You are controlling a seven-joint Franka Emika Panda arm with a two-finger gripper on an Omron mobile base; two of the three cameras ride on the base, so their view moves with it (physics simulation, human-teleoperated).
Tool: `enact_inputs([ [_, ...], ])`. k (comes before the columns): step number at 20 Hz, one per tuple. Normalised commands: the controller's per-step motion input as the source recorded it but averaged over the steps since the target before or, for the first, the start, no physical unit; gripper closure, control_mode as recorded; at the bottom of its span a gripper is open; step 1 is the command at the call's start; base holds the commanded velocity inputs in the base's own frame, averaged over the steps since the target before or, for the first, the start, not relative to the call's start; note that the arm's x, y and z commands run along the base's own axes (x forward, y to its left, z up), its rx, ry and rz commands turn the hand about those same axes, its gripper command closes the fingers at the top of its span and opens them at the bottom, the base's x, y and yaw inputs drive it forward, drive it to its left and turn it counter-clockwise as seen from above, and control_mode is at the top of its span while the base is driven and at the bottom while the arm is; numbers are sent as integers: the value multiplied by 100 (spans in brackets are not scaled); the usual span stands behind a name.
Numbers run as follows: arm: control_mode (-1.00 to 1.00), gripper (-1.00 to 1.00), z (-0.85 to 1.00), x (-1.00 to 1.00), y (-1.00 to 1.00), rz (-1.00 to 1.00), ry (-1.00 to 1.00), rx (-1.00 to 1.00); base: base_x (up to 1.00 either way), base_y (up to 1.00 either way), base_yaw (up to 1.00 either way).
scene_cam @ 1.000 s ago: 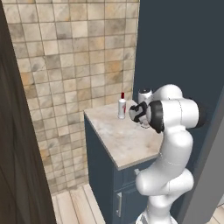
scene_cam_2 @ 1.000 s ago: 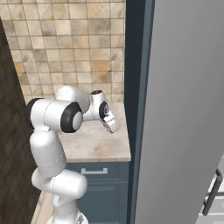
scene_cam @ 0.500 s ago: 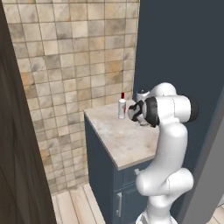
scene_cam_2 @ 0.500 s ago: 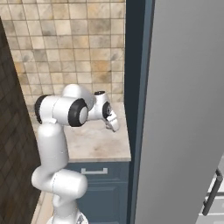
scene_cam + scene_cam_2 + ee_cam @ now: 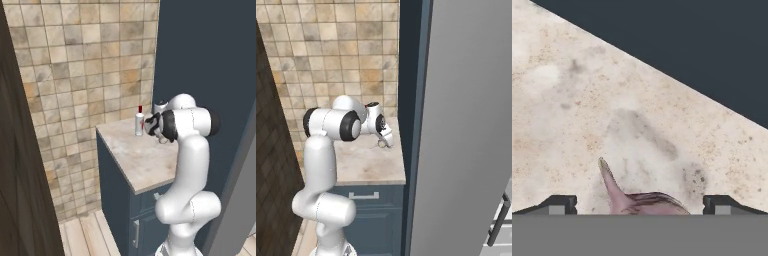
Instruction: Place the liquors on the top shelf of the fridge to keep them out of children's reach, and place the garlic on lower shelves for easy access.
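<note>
The gripper (image 5: 640, 204) stands spread wide, its two dark fingertips (image 5: 558, 204) at either side of the hand view with nothing pinched between them. The garlic (image 5: 634, 197) lies between the tips on the marble top (image 5: 572, 125), a pinkish-white bulb whose pointed tip runs up and to the left in that view, its long axis slanting the same way; whether the fingers touch it cannot be told. In the right base view the gripper (image 5: 386, 141) hangs low over the marble top (image 5: 363, 165) near its right edge, against the dark blue panel (image 5: 408, 100), with the garlic (image 5: 381, 144) a small pale spot just beneath it.

In the left base view the white liquor bottle (image 5: 139, 123) with a red cap stands upright near the back edge of the marble top (image 5: 135, 160), just left of the robot's wrist. No writing can be read on it. The grey fridge (image 5: 466, 130) rises to the right of the dark blue cabinet (image 5: 361, 215).
</note>
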Motion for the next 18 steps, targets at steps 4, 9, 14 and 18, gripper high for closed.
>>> enact_inputs([
  [4, -100, -100, -21, 2, -2, 0, 0, 0, 0, 0, 0],
  [9, -100, -100, -16, -11, 1, 0, 1, 0, 0, 0, 0],
  [14, -100, -100, -13, -19, 0, 0, 1, 0, 0, 0, 0],
  [18, -100, -100, -14, -20, 0, 0, 2, 0, 0, 0, 0],
])
